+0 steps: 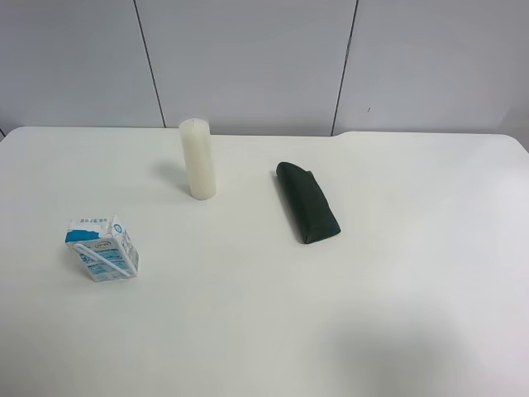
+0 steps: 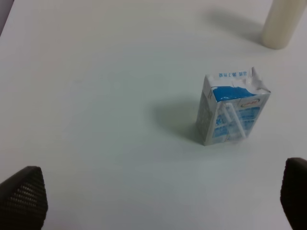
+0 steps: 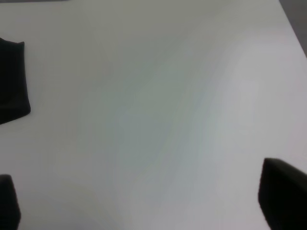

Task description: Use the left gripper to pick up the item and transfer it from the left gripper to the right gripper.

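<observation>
Carton (image 1: 102, 248): 1, upright; candle (image 1: 198, 158): 1; pouch (image 1: 307, 203): 1

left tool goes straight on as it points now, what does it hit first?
Probably the carton: it stands ahead of the open left tool, off toward one finger. Aimed steeply, it would meet bare table short of it; depth unclear.

From high above, we look down on the whole white table (image 1: 264, 331), facing a panelled wall (image 1: 248, 58). Our left wrist camera sits close over the carton (image 2: 232, 108) and candle (image 2: 283, 24). Our right wrist camera shares only the dark pouch (image 3: 12, 81) with the overview.
</observation>
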Action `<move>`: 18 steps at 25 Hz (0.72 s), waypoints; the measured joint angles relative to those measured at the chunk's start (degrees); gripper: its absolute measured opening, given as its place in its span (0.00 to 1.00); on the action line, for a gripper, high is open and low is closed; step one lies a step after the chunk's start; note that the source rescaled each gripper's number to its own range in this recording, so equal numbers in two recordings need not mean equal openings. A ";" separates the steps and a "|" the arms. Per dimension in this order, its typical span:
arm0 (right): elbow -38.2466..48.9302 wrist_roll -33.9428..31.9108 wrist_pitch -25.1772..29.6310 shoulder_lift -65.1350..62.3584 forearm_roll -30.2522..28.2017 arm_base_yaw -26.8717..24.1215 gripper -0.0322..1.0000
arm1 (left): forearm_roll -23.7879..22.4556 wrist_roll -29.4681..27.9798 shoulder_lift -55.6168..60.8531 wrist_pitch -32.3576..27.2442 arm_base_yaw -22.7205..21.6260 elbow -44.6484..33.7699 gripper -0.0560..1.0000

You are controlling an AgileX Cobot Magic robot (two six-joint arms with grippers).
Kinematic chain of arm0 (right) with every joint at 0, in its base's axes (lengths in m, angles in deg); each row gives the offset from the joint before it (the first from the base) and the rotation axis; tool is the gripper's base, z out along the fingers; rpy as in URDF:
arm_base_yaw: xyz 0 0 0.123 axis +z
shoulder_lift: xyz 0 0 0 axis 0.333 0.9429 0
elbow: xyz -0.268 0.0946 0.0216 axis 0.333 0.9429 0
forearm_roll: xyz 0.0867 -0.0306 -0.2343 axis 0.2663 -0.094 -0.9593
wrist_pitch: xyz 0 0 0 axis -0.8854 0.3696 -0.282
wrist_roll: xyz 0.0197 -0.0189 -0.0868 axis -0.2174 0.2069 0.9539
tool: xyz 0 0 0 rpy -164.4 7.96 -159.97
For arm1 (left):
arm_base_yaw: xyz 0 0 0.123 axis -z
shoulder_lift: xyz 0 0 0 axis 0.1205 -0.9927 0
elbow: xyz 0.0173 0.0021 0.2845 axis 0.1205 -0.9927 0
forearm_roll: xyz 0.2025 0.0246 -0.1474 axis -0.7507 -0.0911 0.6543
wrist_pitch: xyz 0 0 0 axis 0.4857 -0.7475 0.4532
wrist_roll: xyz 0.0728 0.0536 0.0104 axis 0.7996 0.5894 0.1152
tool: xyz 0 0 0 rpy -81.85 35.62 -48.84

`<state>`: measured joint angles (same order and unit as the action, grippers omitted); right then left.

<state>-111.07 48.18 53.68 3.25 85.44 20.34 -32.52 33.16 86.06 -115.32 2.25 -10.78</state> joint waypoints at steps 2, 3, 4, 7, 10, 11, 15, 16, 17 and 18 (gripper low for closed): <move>0.00 0.00 0.00 0.00 0.00 0.00 1.00 | 0.12 0.00 0.00 0.00 0.00 0.00 1.00; 0.00 0.00 0.00 0.00 0.00 0.00 1.00 | 0.28 0.00 0.00 0.00 0.00 0.00 1.00; 0.00 0.00 0.00 0.00 0.00 0.00 1.00 | 0.44 0.05 0.00 0.00 0.00 0.00 1.00; 0.00 0.00 0.00 0.00 0.00 0.00 1.00 | 1.51 1.33 -2.26 -0.20 0.00 0.49 1.00; 0.00 0.00 0.00 0.00 0.00 0.00 1.00 | 3.65 6.24 -9.35 -0.78 0.00 4.17 1.00; 0.00 0.00 0.00 0.00 0.00 0.00 1.00 | 4.48 8.48 -12.57 -1.16 0.00 6.14 1.00; 0.00 0.00 0.00 0.00 0.00 0.00 1.00 | 8.03 17.60 -26.48 -4.24 0.00 13.43 1.00; 0.00 0.00 0.00 0.00 0.05 0.00 1.00 | 8.81 19.92 -29.88 -4.68 0.29 14.77 1.00; 0.00 0.00 0.00 0.00 0.05 0.00 1.00 | 9.43 21.70 -32.49 -4.60 1.38 15.66 1.00; 0.00 0.00 0.00 0.00 0.05 0.00 1.00 | 9.72 23.52 -35.43 -4.50 2.99 16.55 1.00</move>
<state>-111.07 48.18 53.68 3.25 85.49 20.34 -22.80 56.68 50.63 -119.82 5.24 5.77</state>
